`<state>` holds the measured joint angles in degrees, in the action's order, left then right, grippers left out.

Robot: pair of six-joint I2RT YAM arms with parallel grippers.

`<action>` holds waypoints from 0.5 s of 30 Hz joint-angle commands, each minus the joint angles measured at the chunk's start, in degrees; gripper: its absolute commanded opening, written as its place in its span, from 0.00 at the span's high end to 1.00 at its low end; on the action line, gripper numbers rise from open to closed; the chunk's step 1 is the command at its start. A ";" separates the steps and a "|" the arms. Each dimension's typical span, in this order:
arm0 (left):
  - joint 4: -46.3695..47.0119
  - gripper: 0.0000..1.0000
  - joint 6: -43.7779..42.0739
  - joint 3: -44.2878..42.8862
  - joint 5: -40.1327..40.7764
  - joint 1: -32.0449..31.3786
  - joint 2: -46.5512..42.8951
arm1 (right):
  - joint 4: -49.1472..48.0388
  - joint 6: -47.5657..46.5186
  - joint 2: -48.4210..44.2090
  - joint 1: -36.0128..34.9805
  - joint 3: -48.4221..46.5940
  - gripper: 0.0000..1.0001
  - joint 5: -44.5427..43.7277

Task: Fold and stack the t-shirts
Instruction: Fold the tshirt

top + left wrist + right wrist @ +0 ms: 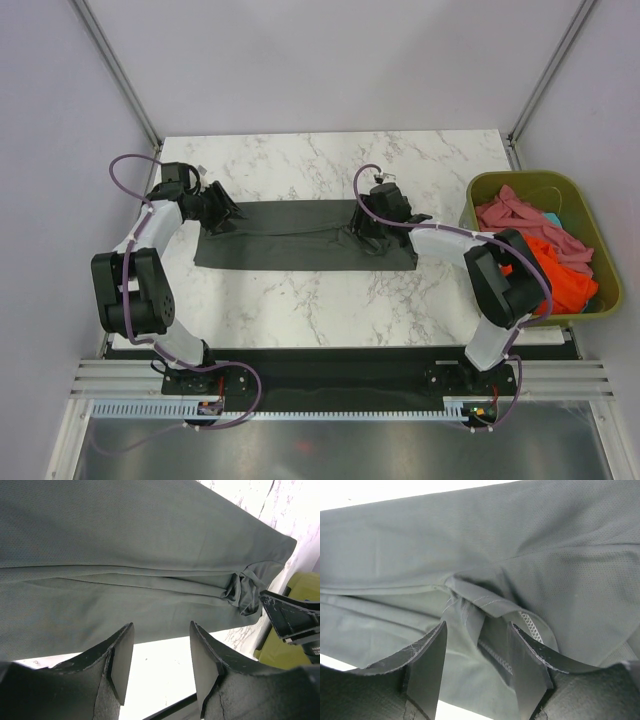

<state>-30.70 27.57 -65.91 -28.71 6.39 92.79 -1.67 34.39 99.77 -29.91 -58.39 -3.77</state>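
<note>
A dark charcoal t-shirt (300,236) lies on the marble table as a long flat band folded lengthwise. My left gripper (222,214) is at its left end, open and empty; in the left wrist view (161,656) bare table shows between the fingers and the shirt (125,555) lies just beyond them. My right gripper (372,232) is over the shirt's right part, open, with a bunched hemmed fold (485,610) between the fingers in the right wrist view (477,662). An orange t-shirt (560,275) and a pink t-shirt (520,215) lie in the bin.
An olive-green plastic bin (590,215) stands at the table's right edge, next to my right arm. It shows in the left wrist view (300,587) too. White walls enclose the table at the back and sides.
</note>
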 commanded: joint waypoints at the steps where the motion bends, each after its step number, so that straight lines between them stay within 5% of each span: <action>1: 1.43 0.44 -1.73 -0.19 -1.26 -0.07 -1.39 | -4.12 1.91 2.01 -0.24 -0.06 0.40 -1.33; 15: 1.52 0.45 -1.73 -0.45 -0.29 -0.07 -1.83 | -11.07 2.87 4.56 -0.67 1.00 0.40 1.84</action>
<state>-30.30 27.57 -65.93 -28.67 6.39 92.79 -8.25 36.42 104.01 -29.98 -58.13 -3.33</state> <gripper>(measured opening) 0.557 0.597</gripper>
